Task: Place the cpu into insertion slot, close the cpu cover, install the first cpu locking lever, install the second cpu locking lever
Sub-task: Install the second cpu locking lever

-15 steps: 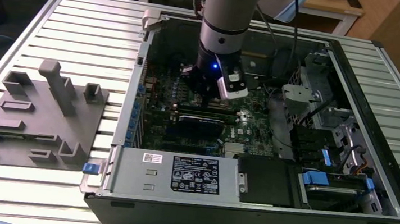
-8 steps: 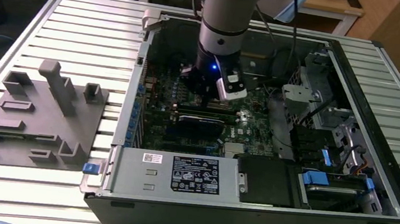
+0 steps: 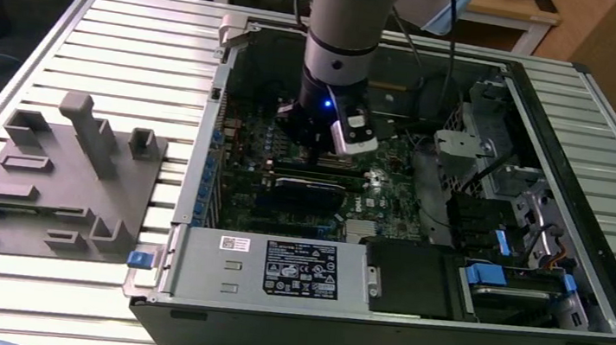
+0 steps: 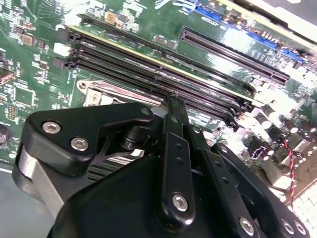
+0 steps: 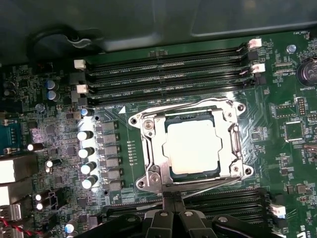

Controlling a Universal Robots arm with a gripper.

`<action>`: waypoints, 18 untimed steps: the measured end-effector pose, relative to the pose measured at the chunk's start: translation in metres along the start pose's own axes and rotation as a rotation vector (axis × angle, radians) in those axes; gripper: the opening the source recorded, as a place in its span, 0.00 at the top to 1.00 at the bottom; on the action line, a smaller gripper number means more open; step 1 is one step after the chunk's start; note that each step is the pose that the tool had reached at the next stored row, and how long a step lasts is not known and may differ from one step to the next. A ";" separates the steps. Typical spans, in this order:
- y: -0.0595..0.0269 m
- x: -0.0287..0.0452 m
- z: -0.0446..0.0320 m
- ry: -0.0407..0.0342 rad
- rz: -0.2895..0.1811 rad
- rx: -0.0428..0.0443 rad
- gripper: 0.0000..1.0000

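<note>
In the first wrist view the cpu (image 5: 193, 146) lies flat in its socket on the green motherboard, its silver top showing. The cpu cover (image 5: 154, 148), a silvery frame, lies down around it. One thin locking lever (image 5: 173, 106) runs along one side of the socket and another locking lever (image 5: 208, 183) along the opposite side. My gripper (image 5: 171, 196) is shut, its black fingertips pressed together at that second lever's edge of the socket. In the second wrist view the gripper (image 4: 173, 101) points down beside a silver socket corner (image 4: 91, 94). In the exterior view the gripper (image 3: 314, 143) is low inside the open computer case.
Memory slots (image 5: 168, 74) flank the socket on two sides, and a row of capacitors (image 5: 86, 148) stands beside it. The case walls (image 3: 200, 151), a power supply (image 3: 274, 264) and drive bays (image 3: 505, 273) ring the board. A grey fixture (image 3: 63, 179) rests on the table at the exterior view's left.
</note>
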State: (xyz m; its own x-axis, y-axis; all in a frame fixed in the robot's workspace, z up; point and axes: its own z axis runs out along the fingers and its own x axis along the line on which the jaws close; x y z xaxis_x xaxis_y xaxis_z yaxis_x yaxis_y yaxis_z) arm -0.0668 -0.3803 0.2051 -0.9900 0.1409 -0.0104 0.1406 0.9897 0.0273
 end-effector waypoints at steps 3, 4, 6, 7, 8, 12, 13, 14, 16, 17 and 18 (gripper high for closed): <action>-0.0004 0.0030 0.0003 0.0000 0.000 0.0000 0.89; -0.0006 0.0039 0.0004 0.0000 0.000 0.0001 0.89; -0.0008 0.0053 0.0009 0.0001 0.000 0.0001 0.89; -0.0008 0.0054 0.0015 0.0001 0.000 0.0002 0.89; -0.0009 0.0055 0.0021 0.0001 0.000 0.0002 0.89; -0.0009 0.0056 0.0029 0.0002 0.000 0.0001 0.89; -0.0009 0.0056 0.0031 0.0001 0.000 -0.0001 0.89; -0.0009 0.0058 0.0031 0.0001 0.000 -0.0001 0.89; -0.0010 0.0063 0.0033 0.0001 0.000 -0.0001 0.89; -0.0010 0.0067 0.0034 0.0001 0.000 -0.0002 0.89; -0.0012 0.0075 0.0034 0.0001 0.000 -0.0004 0.89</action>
State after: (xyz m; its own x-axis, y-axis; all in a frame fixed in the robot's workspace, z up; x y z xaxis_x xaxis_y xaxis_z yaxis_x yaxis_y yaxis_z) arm -0.0744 -0.3803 0.2015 -0.9900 0.1408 -0.0103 0.1405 0.9897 0.0276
